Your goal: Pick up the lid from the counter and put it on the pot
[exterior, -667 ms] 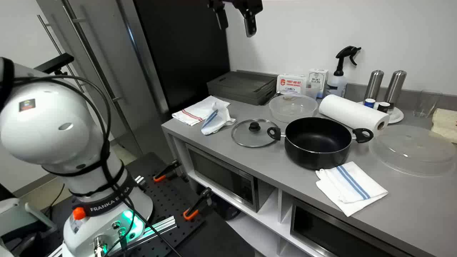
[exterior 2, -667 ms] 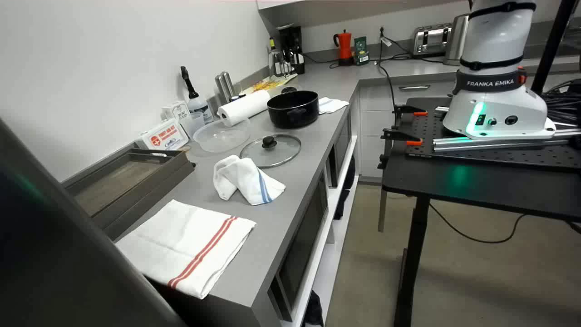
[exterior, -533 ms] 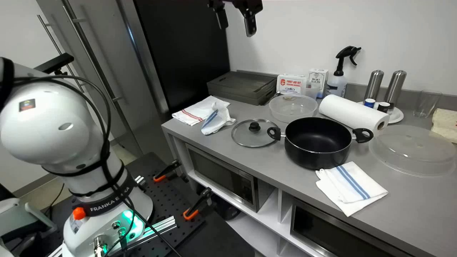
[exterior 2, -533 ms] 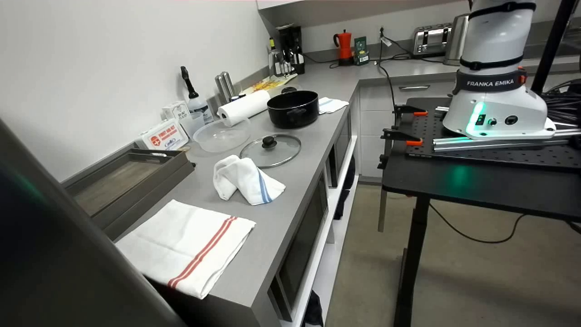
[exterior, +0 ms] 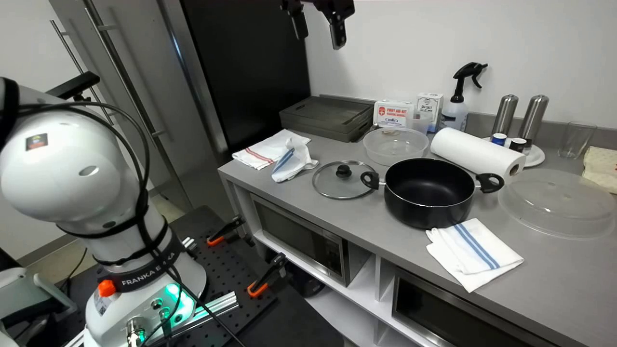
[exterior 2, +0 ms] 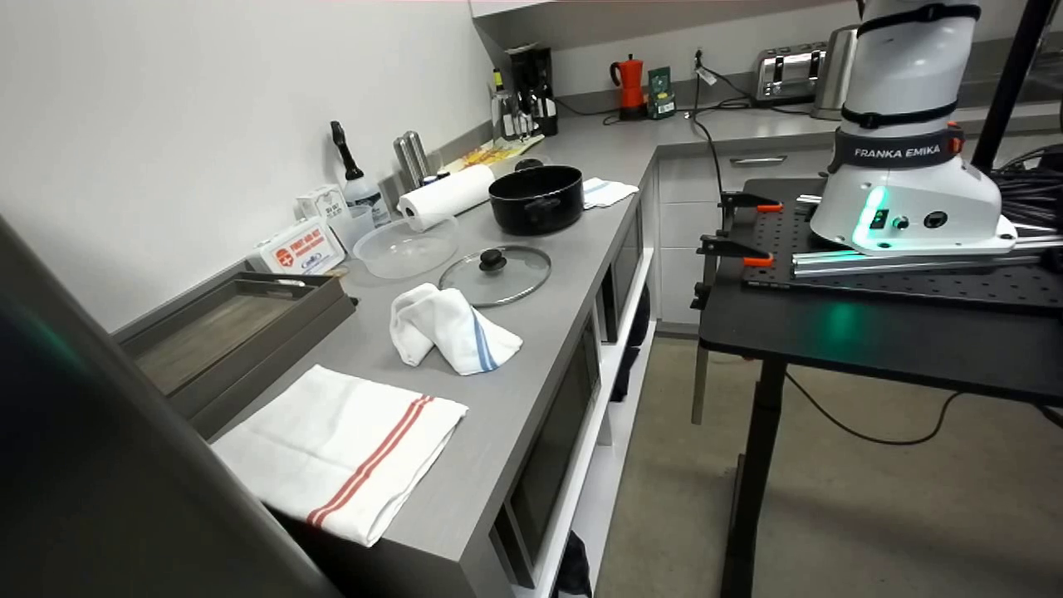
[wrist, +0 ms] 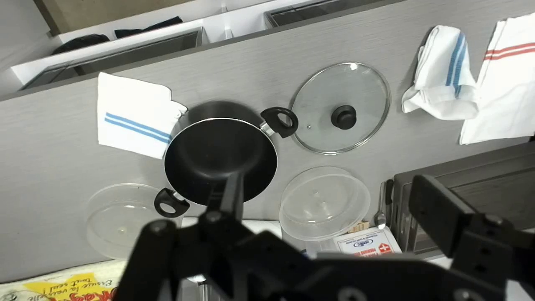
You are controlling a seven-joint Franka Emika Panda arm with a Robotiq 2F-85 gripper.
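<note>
The lid [exterior: 332, 183] lies flat on the grey counter [exterior: 356, 212], its dark knob up. It also shows in an exterior view [exterior 2: 507, 282] and in the wrist view [wrist: 326, 96]. The black pot [exterior: 429, 188] stands beside it, uncovered, with a dark inside; it also shows in an exterior view [exterior 2: 536, 208] and the wrist view [wrist: 221, 146]. One pot handle overlaps the lid's rim in the picture. My gripper [exterior: 319, 36] is high above the counter, fingers apart with nothing between them. In the wrist view the gripper [wrist: 328, 184] is wide open. The other exterior picture does not show it.
A clear round container [exterior: 395, 147] stands behind the lid. A larger clear disc [exterior: 556, 205] lies beyond the pot. A paper towel roll [exterior: 475, 152] is behind the pot. A blue-striped towel [exterior: 475, 253] lies before it; a crumpled towel [exterior: 294, 161] is beside the lid.
</note>
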